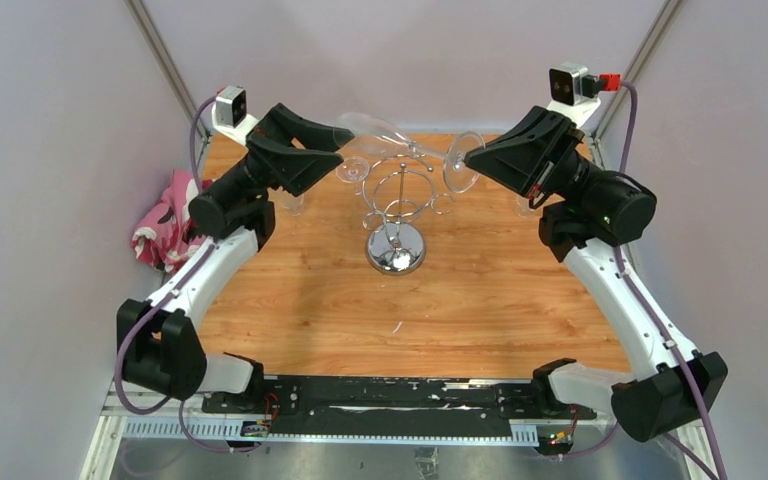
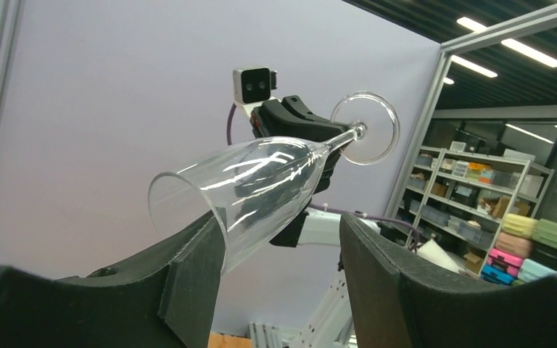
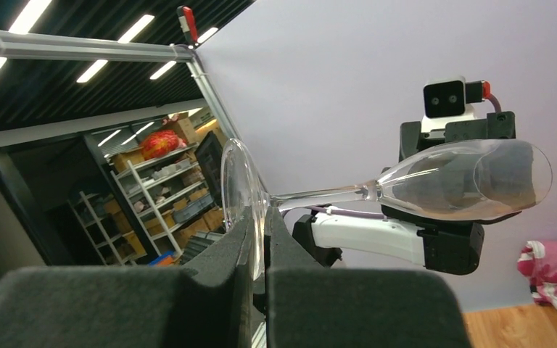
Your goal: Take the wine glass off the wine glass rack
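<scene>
The clear wine glass (image 1: 380, 133) hangs on its side above the chrome wine glass rack (image 1: 397, 212). My right gripper (image 3: 263, 217) is shut on the glass's round foot (image 3: 236, 185), with the stem and bowl (image 3: 464, 177) reaching out to the left arm. In the top view the right gripper (image 1: 475, 157) sits at the foot. My left gripper (image 2: 281, 221) stands open at the bowl's rim end (image 2: 261, 185); the rim lies against or just over its left finger (image 2: 196, 254), and I cannot tell if they touch. From above, the left gripper (image 1: 328, 147) is level with the bowl.
The rack's round mirror base (image 1: 396, 250) stands mid-table on the wooden top (image 1: 500, 300), its curled hooks (image 1: 356, 170) below the glass. A pink patterned cloth (image 1: 165, 225) lies at the left edge. Grey walls close in on both sides and the back.
</scene>
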`<state>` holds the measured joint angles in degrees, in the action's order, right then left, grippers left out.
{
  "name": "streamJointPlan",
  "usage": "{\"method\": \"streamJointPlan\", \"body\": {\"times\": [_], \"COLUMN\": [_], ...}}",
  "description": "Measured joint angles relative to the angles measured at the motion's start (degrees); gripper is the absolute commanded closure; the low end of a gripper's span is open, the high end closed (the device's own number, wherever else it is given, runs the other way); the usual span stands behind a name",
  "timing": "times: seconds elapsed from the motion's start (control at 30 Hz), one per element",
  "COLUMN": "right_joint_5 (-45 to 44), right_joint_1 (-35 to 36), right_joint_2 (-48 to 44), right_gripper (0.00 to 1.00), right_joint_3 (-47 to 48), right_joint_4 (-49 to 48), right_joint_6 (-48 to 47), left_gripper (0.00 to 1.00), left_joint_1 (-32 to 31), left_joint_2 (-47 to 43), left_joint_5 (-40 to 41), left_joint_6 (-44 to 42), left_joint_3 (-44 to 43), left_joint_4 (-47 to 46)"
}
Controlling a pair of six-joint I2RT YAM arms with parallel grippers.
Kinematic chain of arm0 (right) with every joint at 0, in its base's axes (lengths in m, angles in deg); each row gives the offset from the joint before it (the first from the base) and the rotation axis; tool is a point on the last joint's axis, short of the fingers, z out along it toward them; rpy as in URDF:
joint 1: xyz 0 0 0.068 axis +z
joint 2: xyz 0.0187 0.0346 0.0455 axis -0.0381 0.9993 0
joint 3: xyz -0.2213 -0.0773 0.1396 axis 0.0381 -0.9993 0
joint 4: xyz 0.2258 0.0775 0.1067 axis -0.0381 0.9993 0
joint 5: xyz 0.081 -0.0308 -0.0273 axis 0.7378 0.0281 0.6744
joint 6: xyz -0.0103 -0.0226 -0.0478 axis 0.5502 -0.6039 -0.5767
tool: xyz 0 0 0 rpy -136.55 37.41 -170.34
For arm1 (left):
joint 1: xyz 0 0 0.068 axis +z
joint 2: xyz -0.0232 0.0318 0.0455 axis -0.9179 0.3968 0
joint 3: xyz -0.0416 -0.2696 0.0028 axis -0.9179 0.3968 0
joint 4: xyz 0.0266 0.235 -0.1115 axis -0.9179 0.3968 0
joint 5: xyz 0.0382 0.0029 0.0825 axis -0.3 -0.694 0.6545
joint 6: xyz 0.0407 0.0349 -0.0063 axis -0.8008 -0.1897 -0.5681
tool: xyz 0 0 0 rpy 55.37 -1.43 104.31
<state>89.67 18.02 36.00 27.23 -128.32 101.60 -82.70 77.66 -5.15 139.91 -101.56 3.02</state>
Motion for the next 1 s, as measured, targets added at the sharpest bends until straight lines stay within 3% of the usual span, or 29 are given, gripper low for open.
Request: {"method": "streamJointPlan", "body": {"times": [0.5,0.6,0.87,1.0], "right_joint_5": [-0.42,-0.5,-3.67,-5.07], "right_joint_1": [7.63,8.85,10.45,10.58], "right_joint_2": [8.81,9.29,12.44,13.62], "right_gripper": [1.0,1.0,1.0,1.0], "right_joint_3": [0.46,0.57,1.79,1.99], "right_joint_4": [-15.04,-16.83,-20.57,-21.22], "right_joint_6": [8.63,9.29,12.66,14.16], "left_gripper": [0.47,0.58,0.97,1.0], "left_joint_1": [-0.55,-0.55,-0.66,-0.66], "left_joint_2": [-13.88,-16.06,-19.06,-20.17], "left_joint_5": [2.36,2.36,2.89,2.51], "left_joint_6": [-1.29,-1.27,2.14,2.8], "left_joint_3": [8.61,9.79,11.54,12.33], "left_joint_4": [2.58,2.6,0.22,-0.2]}}
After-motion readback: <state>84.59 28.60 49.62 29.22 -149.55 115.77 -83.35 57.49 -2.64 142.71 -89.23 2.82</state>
